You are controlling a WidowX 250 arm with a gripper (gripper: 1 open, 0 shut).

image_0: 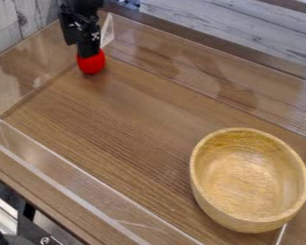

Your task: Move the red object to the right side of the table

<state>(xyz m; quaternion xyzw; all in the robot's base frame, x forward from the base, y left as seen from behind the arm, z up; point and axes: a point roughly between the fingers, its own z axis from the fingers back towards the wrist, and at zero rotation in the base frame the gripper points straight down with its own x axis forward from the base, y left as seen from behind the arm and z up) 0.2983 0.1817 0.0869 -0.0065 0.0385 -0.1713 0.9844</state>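
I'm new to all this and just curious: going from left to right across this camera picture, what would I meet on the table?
Black gripper down at the red object at far left → a long bare stretch of table → wooden bowl at right.

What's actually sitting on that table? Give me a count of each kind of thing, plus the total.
Small red toy fruit: 1
Round wooden bowl: 1
Total: 2 things on the table, with the robot's gripper right at the red fruit.
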